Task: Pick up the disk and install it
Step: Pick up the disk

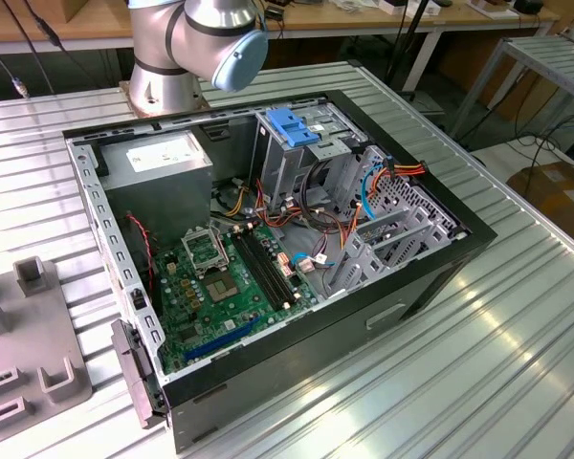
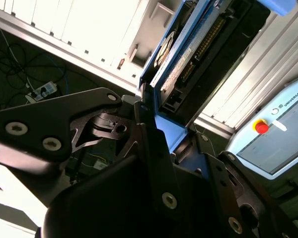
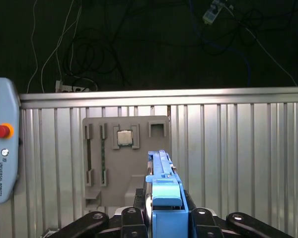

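My gripper (image 2: 154, 124) is shut on the disk (image 2: 188, 54), whose dark body with a connector row and blue plastic carrier juts out from between the black fingers (image 2: 144, 129). In the first wrist view the disk (image 3: 165, 188) shows edge-on as a blue strip with a lighter blue tab, rising from the gripper (image 3: 166, 220). It hangs in the air above the ribbed metal table (image 3: 238, 163), over a grey fixture plate (image 3: 124, 148). The open computer case (image 1: 268, 239) lies on the table in the exterior view.
Inside the case are a grey power supply box (image 1: 163, 163), a green motherboard (image 1: 230, 277) and a drive cage with a blue ridged handle (image 1: 292, 126). The grey fixture plate (image 1: 24, 363) sits at the exterior view's left. A control pendant (image 3: 2, 144) lies by the table edge.
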### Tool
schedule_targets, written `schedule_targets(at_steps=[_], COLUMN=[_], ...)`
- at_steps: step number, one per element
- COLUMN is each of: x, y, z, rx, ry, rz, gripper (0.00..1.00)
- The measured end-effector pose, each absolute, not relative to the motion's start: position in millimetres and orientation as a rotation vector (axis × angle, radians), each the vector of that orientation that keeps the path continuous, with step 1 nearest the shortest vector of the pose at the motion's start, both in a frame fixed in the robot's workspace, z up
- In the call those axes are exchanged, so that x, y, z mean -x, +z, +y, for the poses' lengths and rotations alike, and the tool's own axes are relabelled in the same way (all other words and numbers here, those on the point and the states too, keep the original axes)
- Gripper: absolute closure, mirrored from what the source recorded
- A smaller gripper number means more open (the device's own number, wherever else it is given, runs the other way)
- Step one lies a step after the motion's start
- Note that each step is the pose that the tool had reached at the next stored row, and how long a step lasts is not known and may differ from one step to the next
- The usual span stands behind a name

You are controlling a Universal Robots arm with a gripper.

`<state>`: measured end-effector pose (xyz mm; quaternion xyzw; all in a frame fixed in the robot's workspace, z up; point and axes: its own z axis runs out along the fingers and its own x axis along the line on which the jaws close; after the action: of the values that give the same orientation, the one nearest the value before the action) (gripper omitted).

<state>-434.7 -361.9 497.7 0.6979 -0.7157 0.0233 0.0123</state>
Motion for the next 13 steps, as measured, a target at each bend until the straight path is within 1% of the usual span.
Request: schedule_targets(at_steps=[13], x=[429.4], y=[497.8], z=[-361.8], rx=[-2.175], ry=[0.073], rz=[-2.231], gripper=[0.63])
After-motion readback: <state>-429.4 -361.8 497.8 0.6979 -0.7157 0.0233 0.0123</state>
